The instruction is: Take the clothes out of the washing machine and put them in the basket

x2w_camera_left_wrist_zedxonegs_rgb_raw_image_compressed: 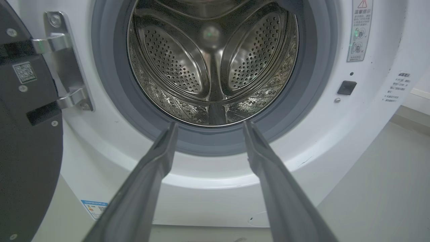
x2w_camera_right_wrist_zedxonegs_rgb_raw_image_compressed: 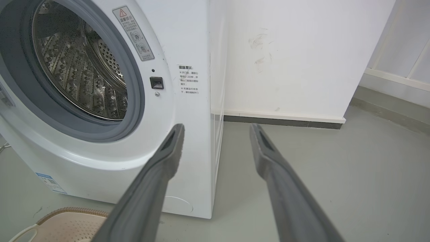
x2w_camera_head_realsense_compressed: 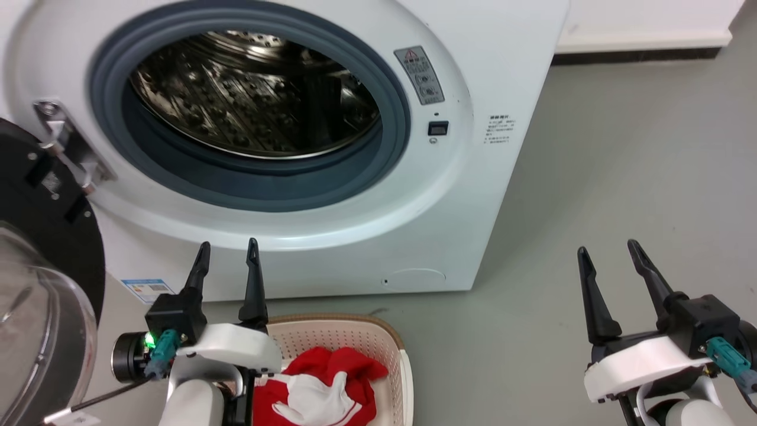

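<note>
- Two grippers, both with fingers parted and nothing between them; the left gripper (x2w_camera_head_realsense_compressed: 228,244) hovers with its wrist over the basket's left edge, fingers aimed at the lower lip of the porthole; the right gripper (x2w_camera_head_realsense_compressed: 608,247) hangs well apart to the right, over the grey floor (x2w_camera_head_realsense_compressed: 621,177).
- The clothes (x2w_camera_head_realsense_compressed: 331,384): red bundle with white panels, lying inside the basket (x2w_camera_head_realsense_compressed: 355,322), heaped toward its left side; part of it hidden behind the left forearm.
- The basket sits on the floor just before the washing machine (x2w_camera_head_realsense_compressed: 473,207), below the porthole; judged: set there so a garment needs only a short carry from the opening.
- Drum (x2w_camera_left_wrist_zedxonegs_rgb_raw_image_compressed: 211,67) reads as bare perforated steel and paddles in all three views, no fabric seen; its lowest front edge is hidden behind the grey gasket (x2w_camera_left_wrist_zedxonegs_rgb_raw_image_compressed: 215,137), so a small item there cannot be ruled out; judged: task at or near its end.
- Left gripper's pose, judged: spread fingers facing the porthole suit a look into the drum or one more reach; the right one is idle, parked out of the way.
- Door (x2w_camera_head_realsense_compressed: 41,248) swung wide to the left on its hinge (x2w_camera_head_realsense_compressed: 65,148), its glass bowl bulging outward; this frees the opening but crowds the left arm's outer side; a leftward sweep could knock it.
- Around: warning sticker (x2w_camera_head_realsense_compressed: 420,74) and latch socket (x2w_camera_head_realsense_compressed: 438,128) right of the porthole; white wall with dark skirting (x2w_camera_head_realsense_compressed: 639,53) behind.
</note>
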Robot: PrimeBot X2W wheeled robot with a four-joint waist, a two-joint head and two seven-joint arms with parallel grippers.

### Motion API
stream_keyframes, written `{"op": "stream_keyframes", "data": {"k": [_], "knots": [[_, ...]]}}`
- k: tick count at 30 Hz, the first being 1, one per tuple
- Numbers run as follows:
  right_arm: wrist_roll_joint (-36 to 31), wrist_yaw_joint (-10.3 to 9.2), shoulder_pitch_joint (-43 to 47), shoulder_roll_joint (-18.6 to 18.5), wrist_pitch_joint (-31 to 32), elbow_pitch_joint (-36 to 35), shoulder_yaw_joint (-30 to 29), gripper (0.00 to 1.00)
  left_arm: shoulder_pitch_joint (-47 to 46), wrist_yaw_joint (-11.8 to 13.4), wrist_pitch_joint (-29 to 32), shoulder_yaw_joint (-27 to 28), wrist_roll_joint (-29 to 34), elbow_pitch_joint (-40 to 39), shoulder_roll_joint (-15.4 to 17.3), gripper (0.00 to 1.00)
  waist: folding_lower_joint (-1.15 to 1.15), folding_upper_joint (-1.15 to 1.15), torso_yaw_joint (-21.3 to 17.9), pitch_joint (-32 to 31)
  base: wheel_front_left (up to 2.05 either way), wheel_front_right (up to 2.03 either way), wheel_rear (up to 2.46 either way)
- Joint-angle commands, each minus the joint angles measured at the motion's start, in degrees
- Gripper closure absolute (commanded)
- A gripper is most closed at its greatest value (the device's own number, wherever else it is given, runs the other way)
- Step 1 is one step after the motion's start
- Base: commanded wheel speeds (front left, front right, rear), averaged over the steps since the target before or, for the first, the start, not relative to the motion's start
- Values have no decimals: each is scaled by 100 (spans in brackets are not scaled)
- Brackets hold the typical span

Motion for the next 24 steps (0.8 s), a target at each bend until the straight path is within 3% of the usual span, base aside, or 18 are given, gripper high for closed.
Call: {"op": "stream_keyframes", "data": {"k": [1,9,24], "knots": [[35,-4,88,-3,16,2,-18,0,110,30,-14,-23,95,-128,-4,0,1,0,89,-171,0,0,0],[57,-4,361,-3,94,-30,-12,0,579,93,-14,-63,378,-604,138,0,1,0,161,-566,0,0,0],[136,-4,494,-3,144,-125,13,0,777,192,119,-142,396,-897,242,0,1,0,152,-604,0,0,0]]}}
